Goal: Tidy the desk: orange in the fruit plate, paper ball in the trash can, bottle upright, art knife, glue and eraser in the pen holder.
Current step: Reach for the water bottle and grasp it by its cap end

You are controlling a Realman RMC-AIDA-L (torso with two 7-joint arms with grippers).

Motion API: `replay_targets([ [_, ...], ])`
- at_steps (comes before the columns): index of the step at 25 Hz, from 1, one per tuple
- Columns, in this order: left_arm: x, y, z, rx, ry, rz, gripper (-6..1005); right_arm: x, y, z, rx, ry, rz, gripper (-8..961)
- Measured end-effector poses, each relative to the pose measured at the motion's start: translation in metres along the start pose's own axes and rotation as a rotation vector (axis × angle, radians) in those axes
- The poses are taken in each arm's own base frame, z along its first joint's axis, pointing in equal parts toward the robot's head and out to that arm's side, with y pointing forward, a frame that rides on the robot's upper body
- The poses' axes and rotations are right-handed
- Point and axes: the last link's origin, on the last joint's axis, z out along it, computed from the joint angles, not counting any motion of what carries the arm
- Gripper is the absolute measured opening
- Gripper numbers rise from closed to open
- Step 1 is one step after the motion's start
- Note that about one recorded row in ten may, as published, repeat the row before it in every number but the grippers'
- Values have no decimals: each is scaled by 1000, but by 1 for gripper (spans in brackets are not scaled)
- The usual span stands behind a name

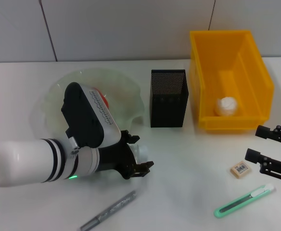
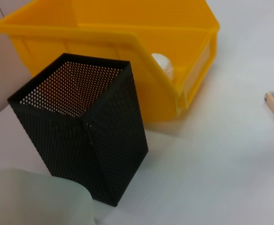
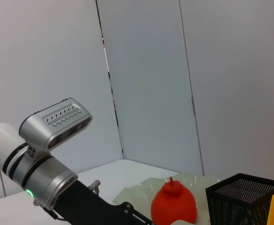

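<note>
- Orange, or rather a red-orange fruit, already sits in the fruit plate at the far left of the desk; that step looks done.
- Left gripper is at the plate's near edge, jaws around something clear, perhaps the bottle; whether it grips I cannot tell.
- Grey pen-like stick, possibly the glue, lies near the front edge, not yet stowed.
- Pen holder stands in the middle, seemingly empty.
- Paper ball rests inside the yellow trash can: done.
- Eraser and green art knife lie loose on the desk.
- Right gripper hovers just beside the eraser, jaws spread and empty.
</note>
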Motion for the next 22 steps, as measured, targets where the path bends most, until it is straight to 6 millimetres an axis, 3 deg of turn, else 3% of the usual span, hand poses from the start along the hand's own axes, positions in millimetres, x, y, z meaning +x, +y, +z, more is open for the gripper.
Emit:
replay_targets([
  [22, -7, 4, -1, 5, -32, 55, 726, -2, -1, 5, -9, -9, 8, 706],
])
